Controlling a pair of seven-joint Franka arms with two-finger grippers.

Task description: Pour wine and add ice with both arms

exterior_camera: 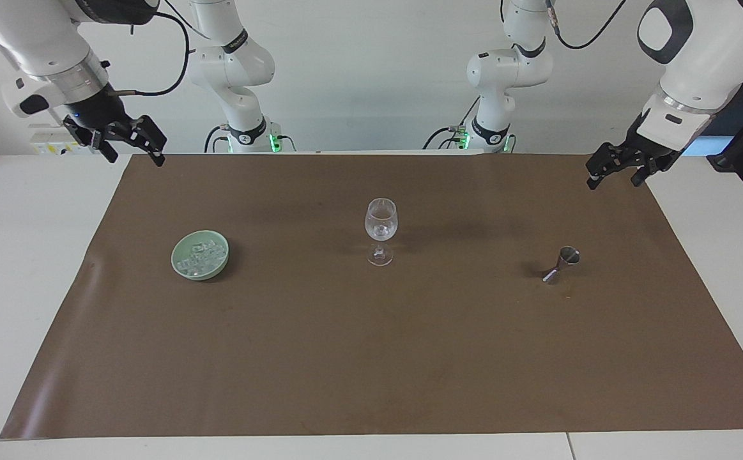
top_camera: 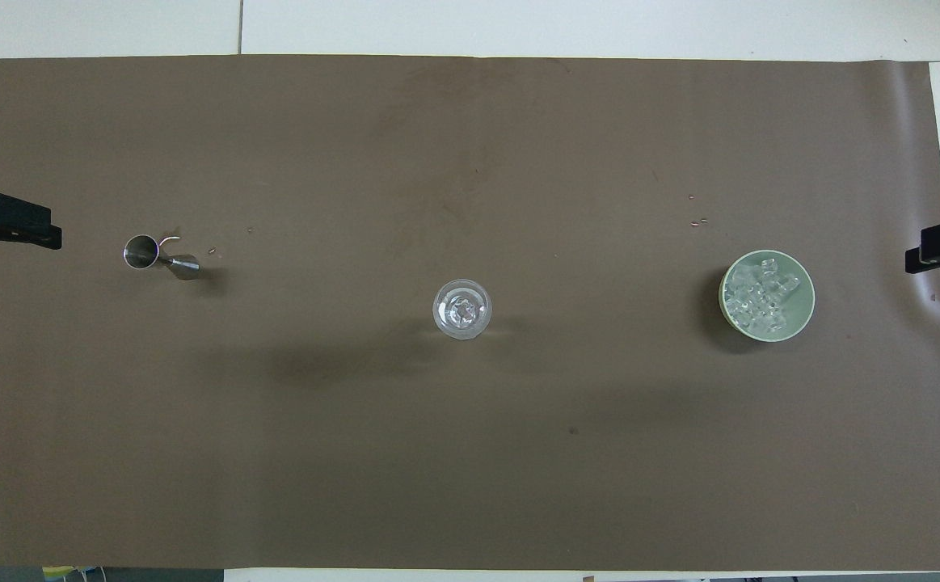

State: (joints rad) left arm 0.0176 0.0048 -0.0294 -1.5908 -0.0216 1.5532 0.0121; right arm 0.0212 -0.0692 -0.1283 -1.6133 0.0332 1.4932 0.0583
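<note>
Brown mat covers white table. Wine glass upright at centre. Green bowl with ice toward right arm's end, below right gripper, fingers apart, empty. Left gripper, fingers apart, raised near steel measuring cup, which stands upright.

Setting: robotics lab.
Evidence, arms: two white jointed arms bolted at one end of a white tabletop, cables trailing, green base lights.
Evidence, surroundings: bare white wall, brown paper sheet covering the work area.
</note>
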